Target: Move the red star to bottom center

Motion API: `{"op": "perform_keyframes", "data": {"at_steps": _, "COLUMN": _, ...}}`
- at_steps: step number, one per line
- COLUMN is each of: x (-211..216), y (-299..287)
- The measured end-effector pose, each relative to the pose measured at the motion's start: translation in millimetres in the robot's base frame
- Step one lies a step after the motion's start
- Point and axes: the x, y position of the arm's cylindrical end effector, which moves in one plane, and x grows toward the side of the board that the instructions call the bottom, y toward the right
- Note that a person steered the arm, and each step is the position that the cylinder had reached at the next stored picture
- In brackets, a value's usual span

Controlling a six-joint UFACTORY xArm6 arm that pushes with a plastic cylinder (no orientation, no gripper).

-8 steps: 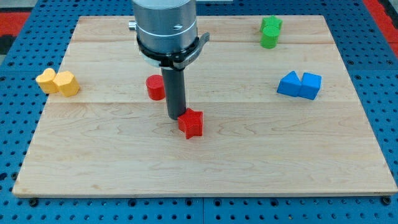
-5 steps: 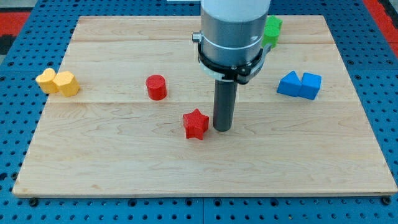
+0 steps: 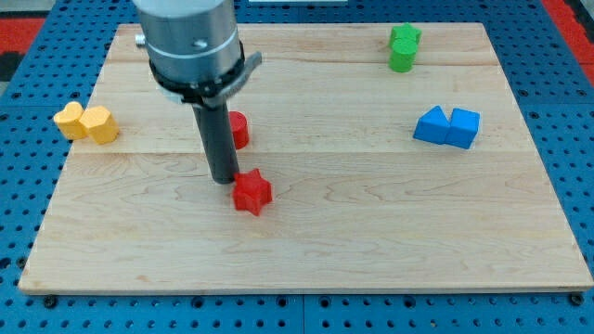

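Pushing is the step judged to be in hand: my tip (image 3: 224, 179) is set against the upper-left side of the red star (image 3: 251, 193), touching it or just short of it, which cannot be told apart. Nothing is grasped or clenched, since the rod has no jaws and only presses sideways. The red star is found a little to the view's left of the board's middle, well above the bottom edge of the wooden board (image 3: 306, 264). For the next move, a push toward the view's bottom and slightly to the right is called for, with the tip kept behind the star's upper side so that it is not spun away. The red cylinder (image 3: 238, 128), partly hidden behind the rod, is best left untouched. No containers are seen.
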Motion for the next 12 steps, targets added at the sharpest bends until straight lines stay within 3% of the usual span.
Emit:
{"op": "perform_keyframes", "data": {"at_steps": 1, "x": 13, "y": 42}}
{"op": "perform_keyframes", "data": {"at_steps": 2, "x": -36, "y": 40}}
{"op": "perform_keyframes", "data": {"at_steps": 4, "x": -15, "y": 127}}
{"op": "perform_keyframes", "data": {"at_steps": 6, "x": -3, "y": 79}}
{"op": "perform_keyframes", "data": {"at_steps": 7, "x": 21, "y": 78}}
{"op": "perform_keyframes", "data": {"at_steps": 11, "x": 42, "y": 46}}
{"op": "perform_keyframes", "data": {"at_steps": 12, "x": -35, "y": 75}}
